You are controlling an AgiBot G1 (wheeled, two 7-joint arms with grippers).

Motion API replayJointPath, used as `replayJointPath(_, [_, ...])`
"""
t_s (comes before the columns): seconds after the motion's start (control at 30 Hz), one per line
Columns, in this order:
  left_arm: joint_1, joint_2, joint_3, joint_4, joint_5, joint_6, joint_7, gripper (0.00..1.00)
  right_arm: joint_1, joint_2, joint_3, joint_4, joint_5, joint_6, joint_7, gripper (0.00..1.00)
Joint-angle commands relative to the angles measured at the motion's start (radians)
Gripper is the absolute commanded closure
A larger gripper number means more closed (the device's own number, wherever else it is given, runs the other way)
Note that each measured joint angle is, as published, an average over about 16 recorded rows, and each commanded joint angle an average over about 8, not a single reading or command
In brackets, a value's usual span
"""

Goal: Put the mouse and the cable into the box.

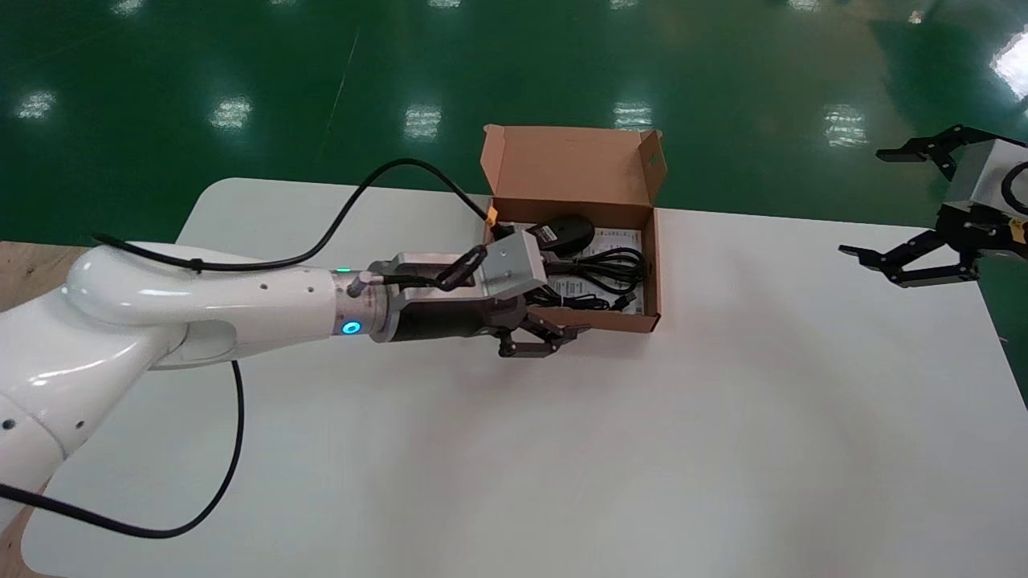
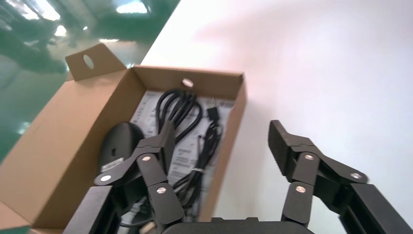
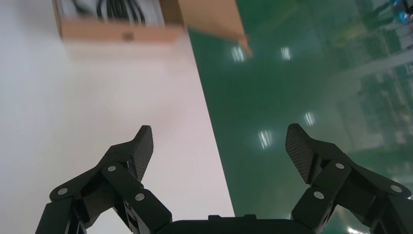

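The brown cardboard box (image 1: pixel 618 323) stands open at the table's far middle, its lid up. Inside lie the black mouse (image 1: pixel 566 233) at the back and the coiled black cable (image 1: pixel 606 269) on a printed sheet. My left gripper (image 1: pixel 554 337) hangs open over the box's front wall, holding nothing. In the left wrist view my left gripper (image 2: pixel 221 131) straddles that wall of the box (image 2: pixel 58 146): one finger is over the inside near the mouse (image 2: pixel 119 141) and cable (image 2: pixel 182 109), the other over bare table. My right gripper (image 1: pixel 863 202) is moving, open, at the table's right edge.
The white table (image 1: pixel 514 449) stretches wide in front of and to the right of the box. Beyond its far and right edges is green floor (image 1: pixel 241 80). The right wrist view has the right gripper (image 3: pixel 219 131) above the table edge, the box (image 3: pixel 122 35) far off.
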Motion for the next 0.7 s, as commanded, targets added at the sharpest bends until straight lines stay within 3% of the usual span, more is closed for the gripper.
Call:
replayJointPath(0.03, [0.020,-0.025,-0.037,-0.027,-0.007,0.028,-0.021,0.00,-0.030,0.005,0.014,0.043,0.028,-0.009,0.038,0.00])
replayJointPath(0.7, [0.221,-0.276,-0.414,-0.299,-0.074,0.314,-0.236,0.00,-0.337,0.058,0.158,0.480,0.308,-0.100,0.419,0.00])
